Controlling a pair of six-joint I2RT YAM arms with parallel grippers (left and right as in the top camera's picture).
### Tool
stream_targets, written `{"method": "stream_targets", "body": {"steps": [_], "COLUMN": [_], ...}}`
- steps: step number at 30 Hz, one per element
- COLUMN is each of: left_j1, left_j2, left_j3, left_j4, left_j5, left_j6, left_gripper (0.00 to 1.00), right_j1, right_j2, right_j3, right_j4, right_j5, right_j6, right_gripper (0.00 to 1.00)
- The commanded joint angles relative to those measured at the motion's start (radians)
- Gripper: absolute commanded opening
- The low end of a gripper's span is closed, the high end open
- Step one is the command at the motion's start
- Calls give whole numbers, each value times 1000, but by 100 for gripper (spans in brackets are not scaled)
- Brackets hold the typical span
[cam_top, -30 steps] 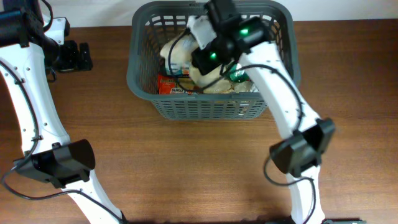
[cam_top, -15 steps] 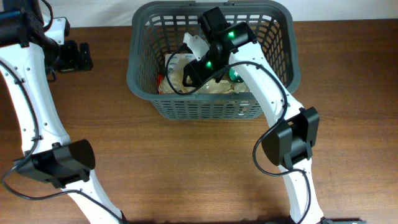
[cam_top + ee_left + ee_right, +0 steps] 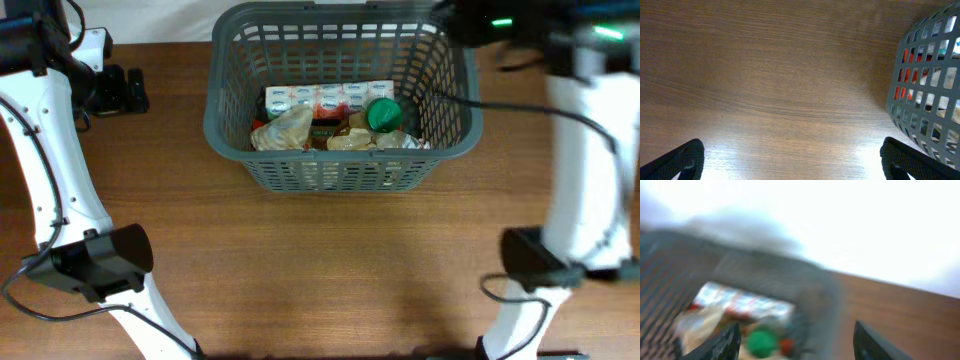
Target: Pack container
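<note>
Holding cartons (image 3: 320,97), bags (image 3: 285,130) and a green lid (image 3: 383,115), the basket (image 3: 340,175) looks packed; left gripper (image 3: 795,160) and right gripper (image 3: 797,342) spread apart, empty.

A wooden table (image 3: 320,260) is showing brown grain. A green cap (image 3: 383,115) is lying just beside white cartons (image 3: 320,97).

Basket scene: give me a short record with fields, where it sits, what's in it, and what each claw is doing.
basket: upright on the wooden table
contents: white cartons, green cap, crinkly bags
left claw: open, empty, over bare table beside the basket
right claw: open, empty, near the basket's far right corner; picture blurred
</note>
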Motion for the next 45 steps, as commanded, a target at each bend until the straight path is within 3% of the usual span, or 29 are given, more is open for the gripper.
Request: {"method": "stream_targets", "body": {"steps": [1, 11, 16, 23, 26, 27, 32, 40, 45], "left_j1": [3, 3, 3, 3, 3, 3, 3, 3, 3], "left_j2": [3, 3, 3, 3, 3, 3, 3, 3, 3], "left_j3": [-5, -5, -5, -5, -5, -5, -5, -5, -5], "left_j4": [-1, -1, -1, -1, -1, -1, -1, -1, -1], "left_j5": [7, 7, 7, 7, 7, 7, 7, 7, 7], "left_j6": [-9, -9, -9, -9, -9, -9, -9, -9, -9], "left_gripper": [99, 99, 99, 99, 99, 99, 99, 99, 99], "right_j1": [-129, -500, -550, -550, -550, -550, -550, -550, -551], "right_j2": [-78, -54, -39, -109, -204, -307, -544, -1038, -1252], "right_j3": [20, -75, -175, -179, -179, -180, -245, -600, -852], "right_j4": [-32, -23, -24, -107, -119, -127, -138, -140, -143], "right_j5": [106, 95, 3, -36, -114, -175, -174, -179, -338], "right_j6": [26, 156, 183, 130, 107, 55, 36, -64, -60], "right_gripper": [66, 87, 86, 81, 85, 87, 91, 97, 99]}}
